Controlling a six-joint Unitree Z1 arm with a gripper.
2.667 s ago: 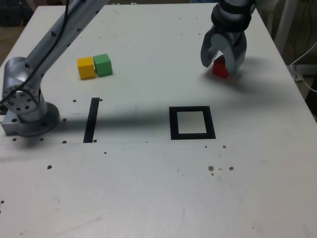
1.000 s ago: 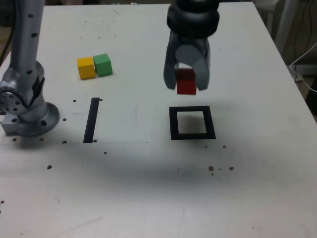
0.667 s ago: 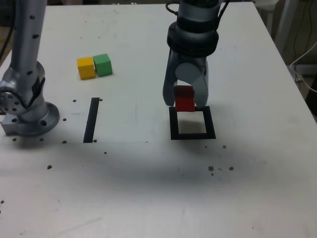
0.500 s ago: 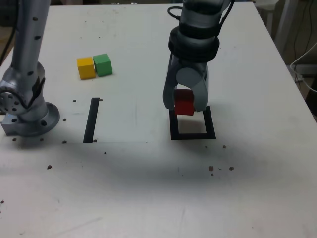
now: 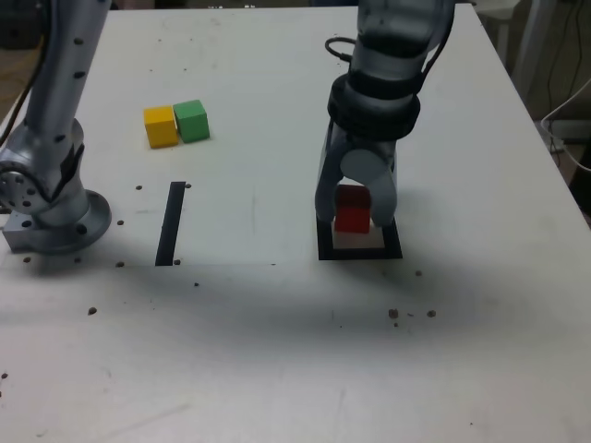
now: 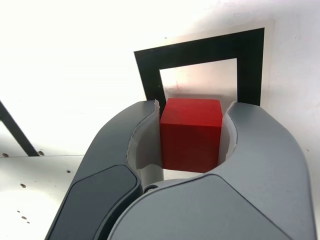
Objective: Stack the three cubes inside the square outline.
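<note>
White worktop (image 5: 277, 351) lies under the tool (image 5: 355, 214), which is clamped on the red cube (image 5: 352, 209) over the square outline (image 5: 323, 251). If released off-centre, its black border could be overlapped.

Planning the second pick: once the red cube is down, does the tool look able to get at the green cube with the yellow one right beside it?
Probably yes. The green cube touches the yellow cube on one side only; its other sides and top stand free.
</note>
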